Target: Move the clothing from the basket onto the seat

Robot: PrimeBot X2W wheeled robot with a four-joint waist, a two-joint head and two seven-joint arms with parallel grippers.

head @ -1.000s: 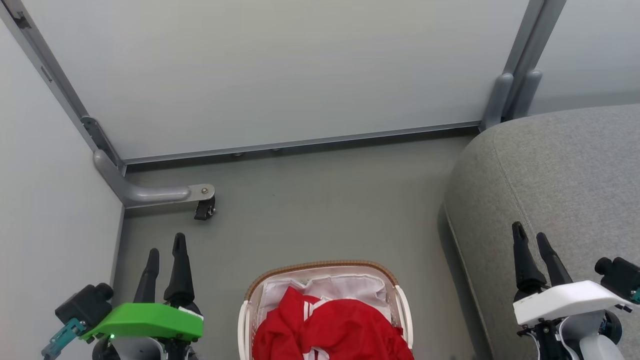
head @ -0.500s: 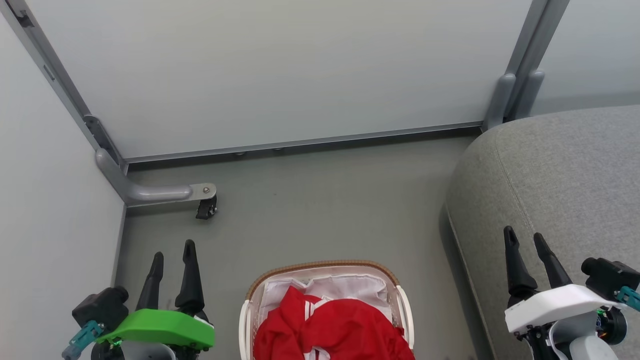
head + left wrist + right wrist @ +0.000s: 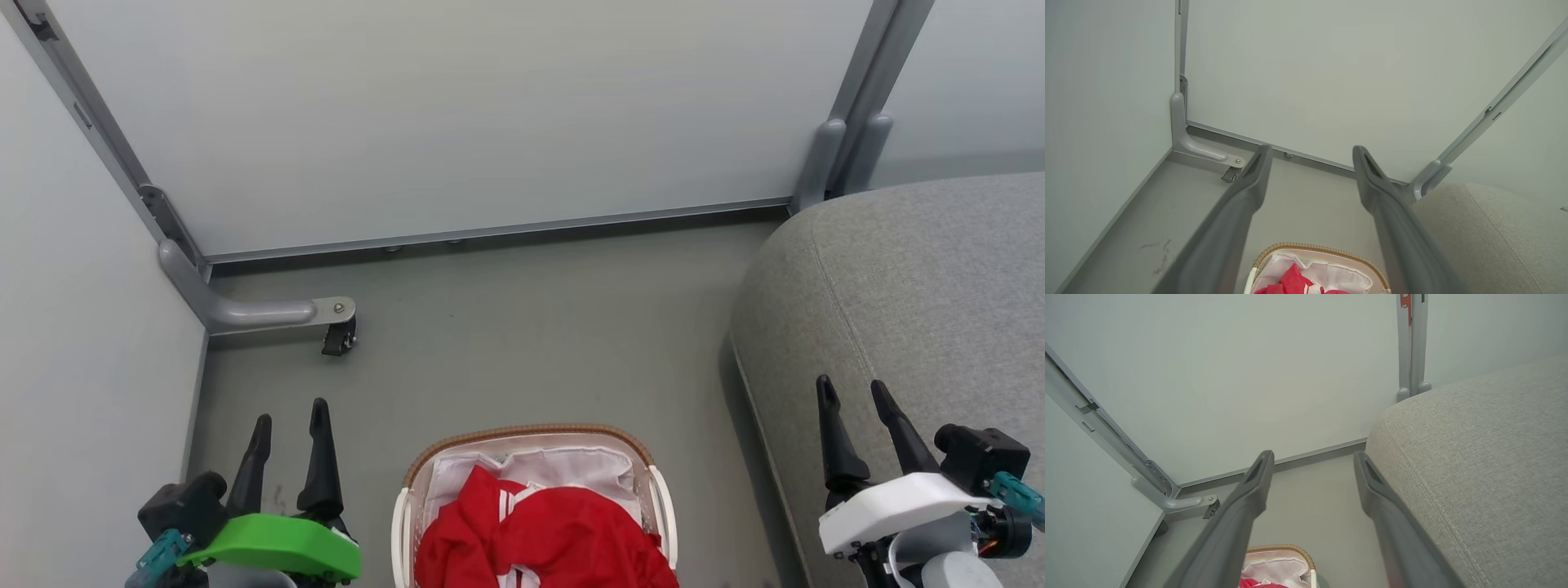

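Note:
The white basket [image 3: 527, 432] with its brown woven rim stands on the grey floor at the bottom middle of the head view. Red clothing [image 3: 539, 535] with thin white stripes lies bunched inside it, over the white liner [image 3: 563, 467]. The grey seat [image 3: 914, 286] fills the right side. My left gripper [image 3: 291, 410] hangs open over the floor left of the basket, holding nothing. My right gripper [image 3: 851, 385] is open above the seat's front edge, also empty. The left wrist view catches the basket [image 3: 1323, 247] and a bit of red clothing [image 3: 1290, 281] between its fingers.
Pale partition walls [image 3: 457, 114] close off the back and left. A grey metal foot with a small black caster [image 3: 336, 336] juts onto the floor at the left corner. Bare grey floor [image 3: 531, 327] lies between the basket and the back wall.
Both grippers drifted inward toward the basket and sank a little lower in the head view. The left one's fingers have stayed wide open. The clothing has not moved.

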